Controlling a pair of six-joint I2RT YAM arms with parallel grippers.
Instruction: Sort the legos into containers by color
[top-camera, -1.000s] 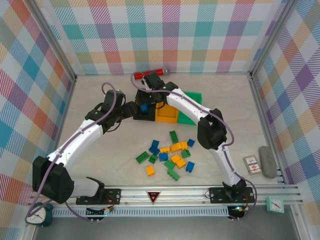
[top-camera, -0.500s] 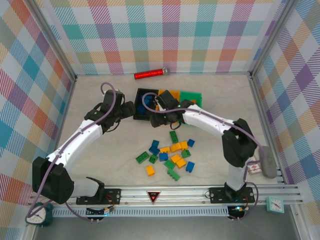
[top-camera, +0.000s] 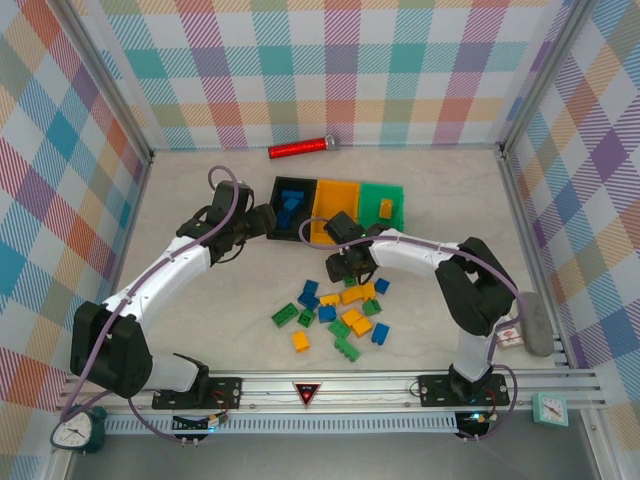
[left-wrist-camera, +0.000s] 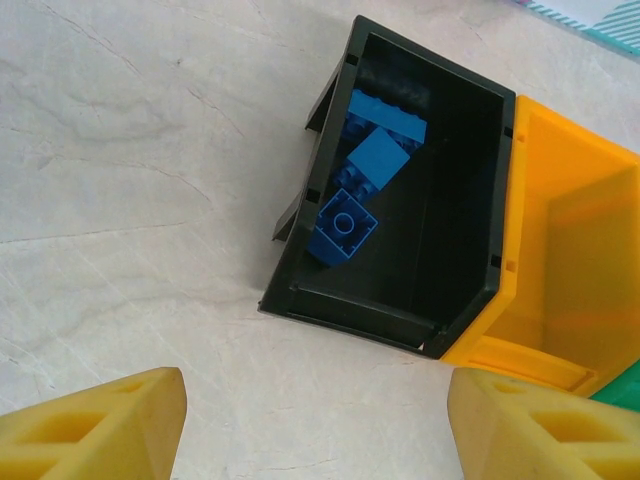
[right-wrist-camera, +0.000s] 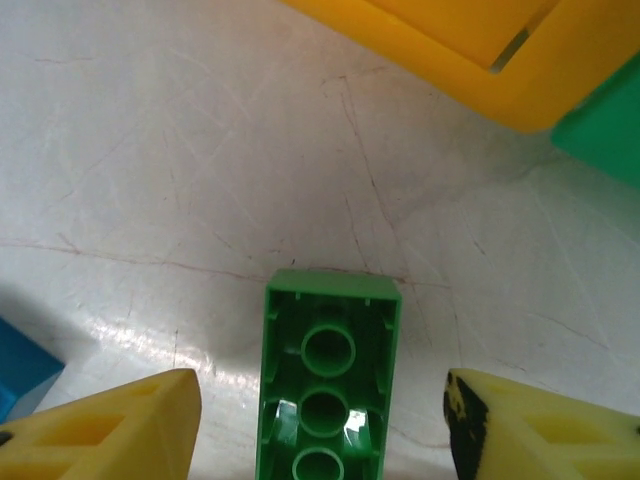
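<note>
Left gripper (top-camera: 265, 222) partly open, empty, just beside black bin (left-wrist-camera: 450, 180); blue bricks (left-wrist-camera: 350, 225) inside it. Right gripper (top-camera: 350, 268) partly open, low over table (top-camera: 250, 285). Green brick (right-wrist-camera: 328, 390) lies underside-up between fingers, not gripped, near orange bin (top-camera: 335, 212). Green bin (top-camera: 375, 193) holds yellow brick (top-camera: 386, 208). Loose pile (top-camera: 340, 310) nearer bases.
</note>
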